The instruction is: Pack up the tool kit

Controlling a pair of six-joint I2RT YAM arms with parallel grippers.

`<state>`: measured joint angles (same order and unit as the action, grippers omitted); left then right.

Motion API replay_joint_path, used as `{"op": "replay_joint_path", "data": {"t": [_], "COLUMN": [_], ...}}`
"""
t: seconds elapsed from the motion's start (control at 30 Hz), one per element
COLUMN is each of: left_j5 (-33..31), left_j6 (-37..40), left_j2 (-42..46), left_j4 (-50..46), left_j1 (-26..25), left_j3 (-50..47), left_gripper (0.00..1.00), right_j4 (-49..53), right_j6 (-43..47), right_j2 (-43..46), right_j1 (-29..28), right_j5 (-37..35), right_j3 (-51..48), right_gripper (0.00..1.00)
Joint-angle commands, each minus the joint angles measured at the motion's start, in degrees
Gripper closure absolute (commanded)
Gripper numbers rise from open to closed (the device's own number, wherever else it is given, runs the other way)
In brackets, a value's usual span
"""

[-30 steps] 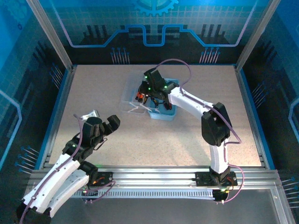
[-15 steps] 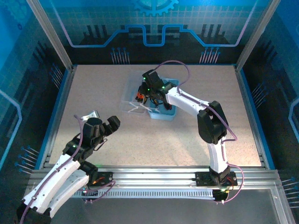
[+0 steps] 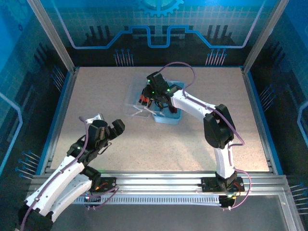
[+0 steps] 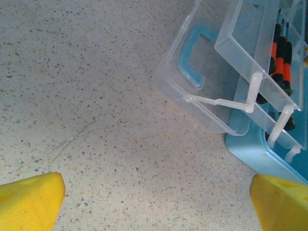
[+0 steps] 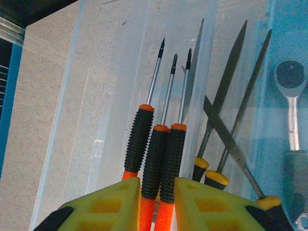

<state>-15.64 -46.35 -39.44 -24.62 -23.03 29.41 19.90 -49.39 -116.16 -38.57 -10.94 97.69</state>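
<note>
Left gripper (image 4: 155, 202) hangs wide open near the case (image 4: 250, 153). Right gripper (image 5: 157, 193) — jaws narrow — flanks two screwdrivers (image 5: 162, 154); gripping or not, I cannot tell.

SURFACE: table (image 3: 106, 96), beige speckled top, faint hairline mark (image 4: 77, 137) on it | EDGING: blue border (image 3: 57, 122) along left, right and far sides | FRAME: aluminium rails (image 3: 159, 179) across near edge, slotted strip (image 3: 159, 198) beside them on the near side; slanted posts (image 3: 50, 33) at far corners | BACKDROP: back panel (image 3: 96, 19), blue circuit lines, gear emblem (image 3: 159, 5) at top centre
</note>
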Motion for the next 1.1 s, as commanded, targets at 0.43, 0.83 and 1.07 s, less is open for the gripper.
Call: {"op": "replay_joint_path", "data": {"t": [0.43, 0.83, 1.07], "left_j5": [9.9, 11.3, 11.3], "left_j6": [17.4, 27.5, 28.6], "left_j2": [-37.2, -63.0, -65.3], "left_j4": [-3.1, -13.3, -12.5], "left_j1": [8.4, 10.6, 10.5], "left_j3": [35.1, 58.4, 57.8], "left_gripper": [0.13, 0.48, 0.56], "right_j4": [7.4, 3.8, -2.4], "right_j6": [22.1, 25.4, 24.2], "right_j2": [22.7, 26.1, 27.0], "right_j1": [13.5, 24.1, 24.6], "right_j5": [7.8, 17.8, 19.6], "right_j3": [-18.9, -32.8, -38.0], "right_gripper": [0.62, 0.57, 0.60]}}
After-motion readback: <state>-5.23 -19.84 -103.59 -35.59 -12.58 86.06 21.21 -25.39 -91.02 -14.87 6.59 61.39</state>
